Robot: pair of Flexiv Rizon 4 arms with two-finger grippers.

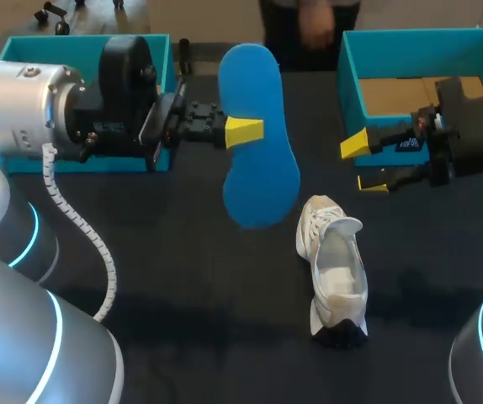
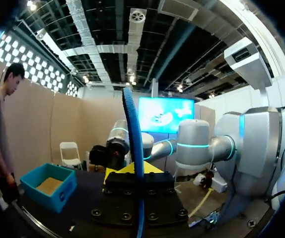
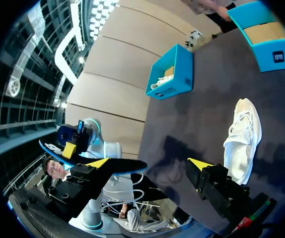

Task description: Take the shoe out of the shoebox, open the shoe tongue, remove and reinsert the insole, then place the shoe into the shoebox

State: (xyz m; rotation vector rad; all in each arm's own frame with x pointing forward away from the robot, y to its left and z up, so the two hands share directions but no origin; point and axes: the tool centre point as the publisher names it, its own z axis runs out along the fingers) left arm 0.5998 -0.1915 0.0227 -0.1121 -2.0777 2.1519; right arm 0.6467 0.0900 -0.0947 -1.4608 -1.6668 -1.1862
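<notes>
Blue insole [image 1: 262, 185] clamped between fingers of left gripper [image 1: 246, 132], held above black table [image 1: 183, 278]. White shoe [image 1: 336, 269] upright on table, between left shoebox [image 1: 56, 44] and right shoebox [image 1: 348, 76], outside both. Right gripper [image 1: 363, 164] spread wide, just beside right shoebox.

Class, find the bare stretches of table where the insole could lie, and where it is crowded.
Bare: the table between the left arm and the white shoe, and right of it, below the right gripper. Crowded: between left shoebox and right shoebox, where the left gripper holds the insole.
</notes>
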